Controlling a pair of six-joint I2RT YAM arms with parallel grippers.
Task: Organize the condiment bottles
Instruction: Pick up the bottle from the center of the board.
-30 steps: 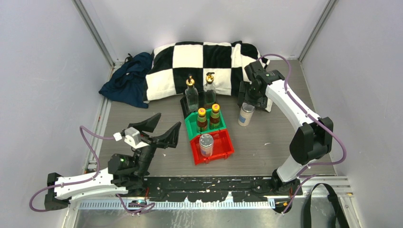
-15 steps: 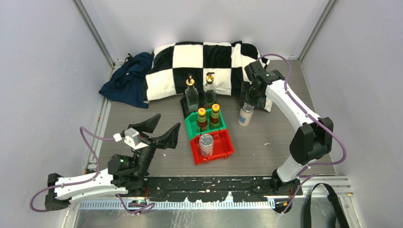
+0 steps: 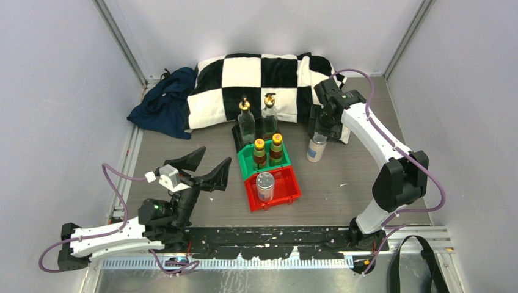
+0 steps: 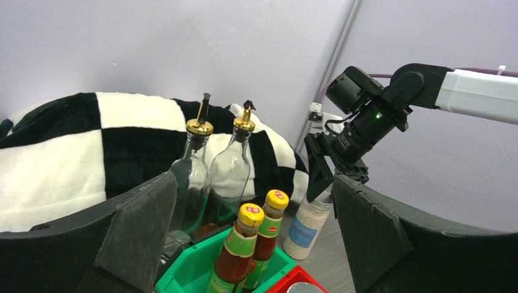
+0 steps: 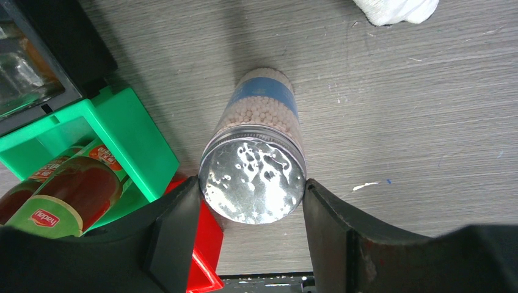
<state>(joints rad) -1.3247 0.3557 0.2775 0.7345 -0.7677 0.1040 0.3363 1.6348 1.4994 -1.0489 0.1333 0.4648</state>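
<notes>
from above, the two tall clear glass bottles with gold pourer tops (image 3: pixel 246 127) stand in the black plastic bin (image 3: pixel 237 137), the two small dark sauce bottles with yellow caps (image 3: pixel 259 152) stand in the green plastic bin (image 3: pixel 245 168), and one short shaker jar with a silver lid (image 3: pixel 264 185) stands in the red plastic bin (image 3: pixel 292 190). the second shaker jar (image 3: pixel 315 149) stands upright on the table, just beside the green bin on its right side, with the right gripper (image 3: pixel 319 135) directly over it. five of the six bottles seem placed, so probably only this jar is left, most likely for the red bin. the left gripper (image 3: pixel 217 155) hovers left of the bins, spread wide and holding nothing. its wrist view shows the same wide gap, with the bottles seen between the fingers. in the right wrist view the two black pads (image 5: pixel 177 226) lie against the silver lid on both sides, so the claw seems to pinch the jar, which is filled with pale grains. the grey wood-grain table (image 3: pixel 354 177) has small white marks; a black and white checkered cloth (image 3: pixel 256 73) and a dark blue cloth (image 3: pixel 162 107) lie at the far edge, and pale walls (image 3: pixel 55 91) close the space around.
</notes>
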